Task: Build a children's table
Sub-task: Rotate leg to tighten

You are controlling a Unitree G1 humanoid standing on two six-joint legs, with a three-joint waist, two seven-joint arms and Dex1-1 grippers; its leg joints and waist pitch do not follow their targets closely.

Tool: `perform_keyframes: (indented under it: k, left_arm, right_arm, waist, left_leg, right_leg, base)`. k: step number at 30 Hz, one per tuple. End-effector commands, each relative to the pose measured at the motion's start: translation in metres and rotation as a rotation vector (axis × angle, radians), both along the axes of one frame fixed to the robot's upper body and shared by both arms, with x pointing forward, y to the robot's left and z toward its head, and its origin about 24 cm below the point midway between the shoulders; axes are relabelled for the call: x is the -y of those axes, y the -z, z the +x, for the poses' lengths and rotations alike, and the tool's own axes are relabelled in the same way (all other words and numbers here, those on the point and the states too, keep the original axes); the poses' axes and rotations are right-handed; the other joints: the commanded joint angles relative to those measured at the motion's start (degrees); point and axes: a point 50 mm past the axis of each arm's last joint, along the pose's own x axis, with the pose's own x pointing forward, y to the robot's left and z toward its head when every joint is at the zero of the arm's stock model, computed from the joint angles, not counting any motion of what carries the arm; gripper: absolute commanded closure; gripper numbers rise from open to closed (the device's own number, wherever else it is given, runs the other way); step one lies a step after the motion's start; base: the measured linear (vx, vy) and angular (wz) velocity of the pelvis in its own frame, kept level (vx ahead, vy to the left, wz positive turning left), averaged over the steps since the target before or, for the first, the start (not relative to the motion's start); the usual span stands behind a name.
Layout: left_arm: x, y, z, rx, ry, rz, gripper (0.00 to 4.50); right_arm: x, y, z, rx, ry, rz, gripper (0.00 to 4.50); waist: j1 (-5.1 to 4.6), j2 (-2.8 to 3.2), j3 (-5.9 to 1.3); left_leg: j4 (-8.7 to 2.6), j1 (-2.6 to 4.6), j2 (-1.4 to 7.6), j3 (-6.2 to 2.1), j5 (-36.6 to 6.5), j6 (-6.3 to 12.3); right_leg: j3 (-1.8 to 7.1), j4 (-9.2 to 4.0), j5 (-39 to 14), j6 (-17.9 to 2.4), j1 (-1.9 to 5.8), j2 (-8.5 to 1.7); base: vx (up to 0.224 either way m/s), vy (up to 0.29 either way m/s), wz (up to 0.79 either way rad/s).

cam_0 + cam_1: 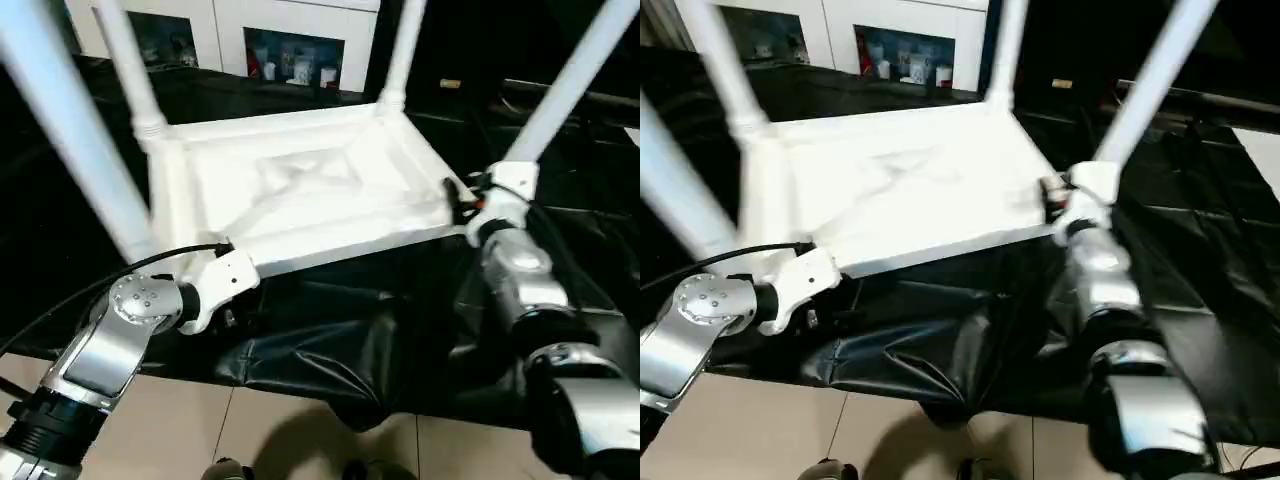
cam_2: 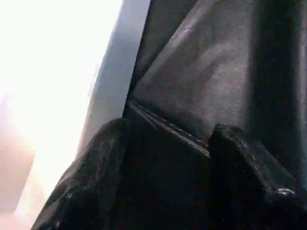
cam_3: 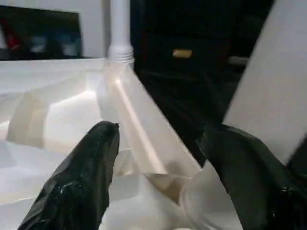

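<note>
Table: your children's table (image 1: 300, 190) lies upside down, legs up.
Right tool (image 3: 160, 177): open, straddling the near right corner socket.
Left tool (image 2: 168, 177): open, at the near left corner.

The children's table (image 1: 300, 200) is all white plastic and lies upside down, its ribbed underside facing up. Four long tapered legs rise from the round corner sockets: far-left leg (image 1: 130, 70), far-right leg (image 1: 400, 55), near-left leg (image 1: 70, 130) and near-right leg (image 1: 575, 80). The rectangular top rests flat on black sheeting (image 1: 340, 340).
</note>
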Motion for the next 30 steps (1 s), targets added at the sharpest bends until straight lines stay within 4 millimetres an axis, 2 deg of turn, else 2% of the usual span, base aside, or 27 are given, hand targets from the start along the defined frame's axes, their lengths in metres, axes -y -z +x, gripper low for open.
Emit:
perform_keyframes:
  k: [1, 6, 7, 9, 10, 11, 12, 14, 15, 16, 17, 18, 19, 20, 22, 25, 27, 28, 29, 30]
  left_arm:
    - [-0.011, -0.004, 0.003, 0.035, -0.05, 0.004, 1.3]
    - [-0.012, -0.01, 0.001, 0.052, -0.027, -0.083, 1.3]
    - [-0.01, -0.019, -0.005, 0.052, 0.022, -0.227, 1.3]
    - [-0.01, -0.022, -0.007, 0.049, 0.026, -0.279, 1.3]
    - [-0.01, -0.029, -0.012, 0.032, 0.038, -0.391, 1.3]
    - [-0.012, -0.032, -0.016, 0.01, 0.042, -0.448, 1.3]
    - [-0.012, -0.032, -0.016, 0.01, 0.042, -0.448, 1.3]
    - [-0.021, -0.038, -0.032, -0.079, 0.095, -0.526, 1.3]
    - [-0.021, -0.038, -0.032, -0.079, 0.095, -0.526, 1.3]
    - [-0.031, -0.039, -0.041, -0.141, 0.111, -0.533, 1.3]
    - [-0.036, -0.039, -0.046, -0.175, 0.117, -0.528, 1.3]
    - [-0.038, -0.039, -0.048, -0.19, 0.121, -0.526, 1.3]
    - [-0.049, -0.038, -0.056, -0.248, 0.114, -0.513, 1.3]
    - [-0.05, -0.038, -0.057, -0.253, 0.113, -0.513, 1.3]
    - [-0.067, -0.04, -0.063, -0.274, 0.067, -0.516, 1.3]
    - [-0.089, -0.043, -0.071, -0.282, -0.001, -0.507, 1.3]
    - [-0.106, -0.047, -0.075, -0.246, -0.057, -0.494, 1.3]
    - [-0.112, -0.048, -0.075, -0.222, -0.077, -0.485, 1.3]
    - [-0.113, -0.049, -0.075, -0.216, -0.08, -0.486, 1.3]
    - [-0.127, -0.056, -0.072, -0.117, -0.137, -0.512, 1.3]
  right_arm:
    - [0.018, -0.007, -0.001, 0.03, 0.076, -0.012, 1.21]
    - [0.024, -0.008, -0.002, 0.034, 0.09, -0.003, 1.21]
    - [0.013, -0.007, -0.001, 0.042, -0.01, 0.022, 1.21]
    - [0.008, -0.007, -0.001, 0.046, -0.056, 0.021, 1.21]
    - [-0.003, -0.005, -0.001, 0.048, -0.143, 0.008, 1.21]
    - [-0.011, -0.003, -0.002, 0.048, -0.198, 0.005, 1.21]
    - [-0.011, -0.003, -0.002, 0.048, -0.198, 0.005, 1.21]
    - [-0.029, 0.003, -0.008, 0.045, -0.345, -0.007, 1.21]
    - [-0.029, 0.003, -0.008, 0.045, -0.345, -0.007, 1.21]
    - [-0.039, 0.007, -0.013, 0.042, -0.41, -0.001, 1.21]
    - [-0.042, 0.009, -0.016, 0.039, -0.43, 0.005, 1.21]
    - [-0.044, 0.01, -0.017, 0.038, -0.436, 0.008, 1.21]
    - [-0.047, 0.015, -0.022, 0.036, -0.439, -0.003, 1.21]
    - [-0.047, 0.015, -0.022, 0.036, -0.438, -0.005, 1.21]
    - [-0.047, 0.023, -0.028, 0.028, -0.403, 0.003, 1.21]
    - [-0.04, 0.032, -0.034, 0.009, -0.326, 0.006, 1.21]
    - [-0.032, 0.038, -0.037, -0.018, -0.24, 0.008, 1.21]
    - [-0.028, 0.042, -0.038, -0.04, -0.204, 0.005, 1.21]
    - [-0.028, 0.042, -0.038, -0.043, -0.199, 0.004, 1.21]
    - [-0.018, 0.051, -0.041, -0.095, -0.115, -0.02, 1.21]
  waist:
    - [-0.3, 0.56, -4.45]
    - [-0.34, 0.54, -4.53]
    - [-0.26, 0.76, -4.62]
    - [-0.52, 0.6, -4.67]
    - [-0.59, 0.83, -4.72]
    - [-0.65, 0.78, -4.73]
    - [-0.76, 0.67, -4.67]
    - [-0.93, 0.76, -4.54]
    - [-1.04, 0.7, -4.38]
    - [-1.03, 0.92, -4.35]
    - [-0.99, 0.94, -4.38]
    - [-0.97, 0.96, -4.19]
    - [-0.94, 1.12, -4.18]
    - [-1.04, 1.14, -4.11]
    - [-0.99, 1.63, -3.88]
    - [-0.93, 1.63, -3.8]
    - [-1.05, 1.59, -3.73]
    - [-0.96, 1.64, -3.82]
    - [-0.96, 1.63, -3.74]
    - [-0.94, 1.48, -3.73]
  left_leg:
    - [-3.37, 0.56, 0.33, 0.02, -8.23, 1.75]
    - [-3.3, 0.55, 0.33, -0.01, -8.43, 1.66]
    - [-3.28, 0.45, 0.31, -0.09, -8.24, 1.78]
    - [-3.31, 0.29, 0.42, -0.13, -8.18, 1.93]
    - [-3.25, 0.39, 0.48, -0.13, -8.04, 2.3]
    - [-3.21, 0.36, 0.48, -0.07, -7.86, 2.47]
    - [-3.3, 0.16, 0.57, -0.14, -7.53, 2.92]
    - [-3.3, 0.3, 0.58, -0.11, -8.02, 3.36]
    - [-3.44, 0.17, 0.69, -0.22, -8.73, 3.43]
    - [-3.4, 0.79, 0.67, -0.07, -9.87, 3.29]
    - [-3.57, 0.48, 0.71, -0.23, -9.26, 3.16]
    - [-3.68, 0.5, 0.73, -0.27, -9.45, 3.02]
    - [-3.72, 0.85, 0.75, -0.24, -9.95, 2.63]
    - [-3.83, 0.88, 0.79, -0.25, -10.41, 2.44]
    - [-4.0, 1.27, 0.79, -0.26, -13.21, 0.88]
    - [-4.2, 1.48, 0.77, -0.31, -14.89, -0.21]
    - [-4.3, 1.38, 0.57, -0.36, -15.31, -0.69]
    - [-4.26, 1.68, 0.56, -0.34, -15.63, -0.88]
    - [-4.26, 1.62, 0.48, -0.36, -15.58, -0.86]
    - [-4.37, 1.35, 0.46, -0.48, -15.1, -0.97]
  right_leg:
    - [2.28, -3.39, -6.06, -11.67, 3.77, -2.54]
    - [2.27, -3.36, -6.77, -11.47, 3.64, -2.49]
    - [2.28, -3.22, -6.18, -11.83, 3.77, -2.67]
    - [2.19, -3.05, -4.97, -12.44, 3.84, -2.53]
    - [2.2, -2.93, -3.87, -13.14, 3.82, -2.58]
    - [2.22, -2.85, -3.21, -13.57, 3.84, -2.58]
    - [2.19, -2.77, -2.74, -14.04, 3.97, -2.62]
    - [2.24, -2.93, -3.63, -14.24, 3.86, -2.65]
    - [2.27, -3.16, -5.15, -13.85, 3.92, -2.73]
    - [2.29, -3.53, -7.28, -13.51, 3.46, -2.51]
    - [2.37, -3.28, -7.05, -13.2, 3.77, -2.6]
    - [2.36, -3.43, -7.64, -12.91, 3.67, -2.49]
    - [2.36, -3.5, -8.63, -12.57, 3.41, -2.48]
    - [2.35, -3.6, -9.36, -12.49, 3.3, -2.41]
    - [2.44, -4.01, -12.57, -11.95, 2.96, -2.4]
    - [2.44, -4.21, -14.34, -11.14, 2.83, -2.36]
    - [2.49, -4.35, -15.29, -9.7, 2.88, -2.23]
    - [2.51, -4.44, -15.56, -9.36, 2.7, -2.2]
    - [2.54, -4.5, -15.48, -9.29, 2.66, -2.15]
    - [2.52, -4.43, -15.19, -9.22, 2.88, -2.24]
  base:
    - [0.0, 0.0, 0.0]
    - [0.0, 0.0, 0.0]
    - [0.0, 0.0, 0.0]
    - [0.0, 0.0, 0.0]
    - [0.0, 0.0, 0.0]
    - [0.0, 0.0, 0.0]
    - [0.0, 0.0, 0.0]
    - [0.0, 0.0, 0.0]
    - [0.0, 0.0, 0.0]
    - [0.0, 0.0, 0.0]
    - [0.0, 0.0, 0.0]
    - [0.0, 0.0, 0.0]
    - [0.0, 0.0, 0.0]
    - [0.0, 0.0, 0.0]
    - [0.0, 0.0, 0.0]
    - [0.0, 0.0, 0.0]
    - [0.0, 0.0, 0.0]
    - [0.0, 0.0, 0.0]
    - [0.0, 0.0, 0.0]
    - [0.0, 0.0, 0.0]
